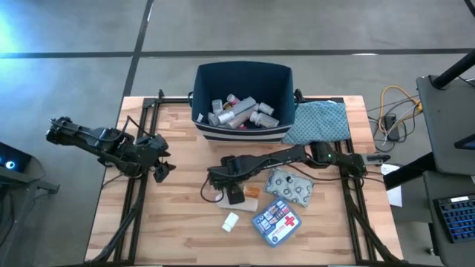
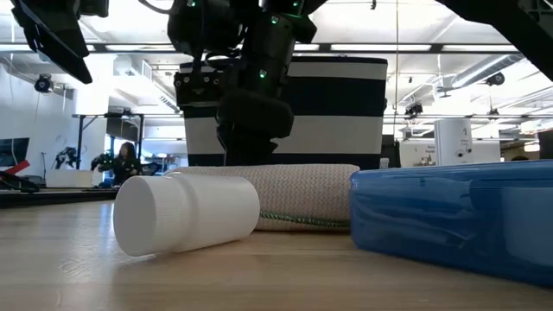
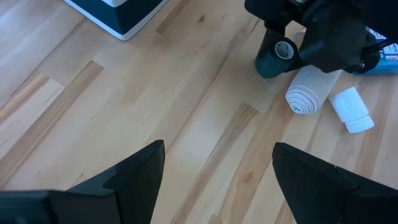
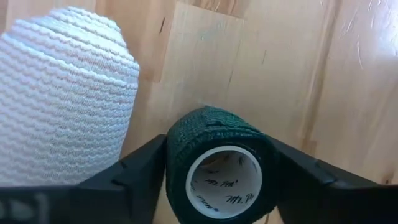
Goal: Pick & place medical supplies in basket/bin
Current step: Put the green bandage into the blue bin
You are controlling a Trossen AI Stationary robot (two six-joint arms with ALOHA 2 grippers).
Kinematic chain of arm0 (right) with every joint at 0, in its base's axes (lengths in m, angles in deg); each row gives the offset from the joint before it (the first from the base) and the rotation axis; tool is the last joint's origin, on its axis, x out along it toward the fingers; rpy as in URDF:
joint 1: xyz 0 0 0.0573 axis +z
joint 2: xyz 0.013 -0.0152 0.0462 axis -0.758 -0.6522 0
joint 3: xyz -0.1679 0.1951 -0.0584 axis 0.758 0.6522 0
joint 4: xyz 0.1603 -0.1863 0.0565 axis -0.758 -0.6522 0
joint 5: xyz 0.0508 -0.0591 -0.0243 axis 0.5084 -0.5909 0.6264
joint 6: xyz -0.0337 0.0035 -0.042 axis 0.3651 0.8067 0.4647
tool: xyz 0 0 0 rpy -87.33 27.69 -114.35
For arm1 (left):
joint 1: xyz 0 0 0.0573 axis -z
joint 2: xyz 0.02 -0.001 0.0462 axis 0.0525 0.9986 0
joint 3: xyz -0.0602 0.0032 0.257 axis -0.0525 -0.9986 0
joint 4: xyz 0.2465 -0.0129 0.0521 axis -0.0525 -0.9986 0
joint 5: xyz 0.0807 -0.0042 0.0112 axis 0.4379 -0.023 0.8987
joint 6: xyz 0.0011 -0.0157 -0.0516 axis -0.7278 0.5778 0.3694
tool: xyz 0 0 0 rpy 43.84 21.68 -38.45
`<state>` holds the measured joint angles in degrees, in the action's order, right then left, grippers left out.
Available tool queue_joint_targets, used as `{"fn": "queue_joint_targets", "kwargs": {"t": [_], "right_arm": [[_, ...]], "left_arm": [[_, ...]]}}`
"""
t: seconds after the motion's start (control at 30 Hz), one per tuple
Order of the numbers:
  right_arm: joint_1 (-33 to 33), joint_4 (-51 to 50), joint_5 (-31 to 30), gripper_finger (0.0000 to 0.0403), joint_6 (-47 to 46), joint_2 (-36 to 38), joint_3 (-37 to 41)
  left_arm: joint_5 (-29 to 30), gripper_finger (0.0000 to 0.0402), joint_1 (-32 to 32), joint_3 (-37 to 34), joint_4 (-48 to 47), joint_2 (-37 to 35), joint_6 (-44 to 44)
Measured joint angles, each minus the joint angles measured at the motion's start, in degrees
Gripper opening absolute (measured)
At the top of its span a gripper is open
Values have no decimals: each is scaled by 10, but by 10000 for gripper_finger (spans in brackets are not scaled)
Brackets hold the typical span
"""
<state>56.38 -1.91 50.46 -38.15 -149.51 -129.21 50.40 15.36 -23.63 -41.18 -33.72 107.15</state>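
Free room vs. blockers on the bench [image 1: 178, 222]

Left half of bench is bare wood, open between the left tool [image 1: 159, 169] and the bin [image 1: 243, 76]. Centre is crowded: right tool [image 4: 214, 180] has its fingers on both sides of a dark green wrap roll [image 4: 216, 163], beige bandage roll [image 4: 62, 99] just beside it. White pill bottle [image 1: 230, 221], blue first-aid pouch [image 1: 277, 219] and blister pack [image 1: 290, 185] fill the near-right area. Bin already holds bottles; patterned cloth [image 1: 319, 121] lies beside it on the right.

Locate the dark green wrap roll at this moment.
The dark green wrap roll sits between the right gripper's fingers near the table's middle, right beside the beige bandage roll.
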Motion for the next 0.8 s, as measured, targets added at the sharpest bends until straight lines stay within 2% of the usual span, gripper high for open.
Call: {"fn": "queue_joint_targets", "kwargs": {"t": [0.13, 0.2, 0.43, 0.57, 0.63, 0.73, 0.8], "right_arm": [[-1, -5, -4, 177, -7, 0, -19], [-1, -10, -27, 159, -6, 2, -42], [-9, -28, -160, 158, 14, 43, -196], [-11, 89, -292, 176, 66, 162, -125], [-22, 113, -350, 188, 68, 211, -105], [-65, 86, -410, 197, -3, 265, -89], [-109, 41, -393, 199, -93, 288, -76]], "left_arm": [[0, 276, 0, 0, 0, 0, 0], [0, 276, 0, 0, 0, 0, 0], [0, 276, 0, 0, 0, 0, 0], [0, 276, 0, 0, 5, 0, 0], [0, 276, 0, 0, 8, 0, 0], [3, 276, 0, 0, 17, 0, 0], [5, 276, 0, 0, 27, 1, 0]]}}
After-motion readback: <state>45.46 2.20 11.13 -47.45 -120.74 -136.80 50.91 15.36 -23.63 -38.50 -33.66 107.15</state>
